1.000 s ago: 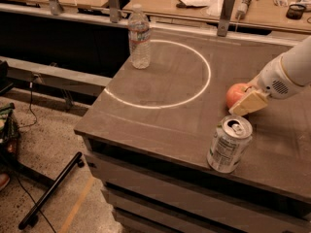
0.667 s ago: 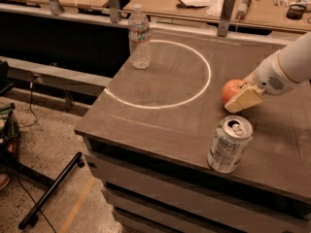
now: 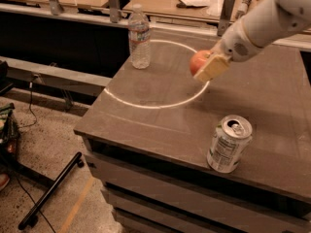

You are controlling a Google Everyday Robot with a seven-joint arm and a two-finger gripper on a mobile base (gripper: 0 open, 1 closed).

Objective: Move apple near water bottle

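The red-orange apple [image 3: 198, 61] is held in my gripper [image 3: 208, 65], lifted above the dark table over the right side of a white circle marked on it. The gripper is shut on the apple, with a tan finger pad [image 3: 212, 68] across its front. The white arm reaches in from the upper right. The water bottle [image 3: 139, 37], clear with a white cap and pale label, stands upright at the circle's far left rim, to the left of the apple and apart from it.
A silver drink can [image 3: 229, 143] stands near the table's front edge [image 3: 184, 161], right of centre. The white circle [image 3: 155, 74] covers the table's left half. A wooden bench with metal posts [image 3: 114, 3] runs behind. The table drops off at left.
The gripper has lifted the apple off the table and carried it up and left, away from the can and closer to the bottle.
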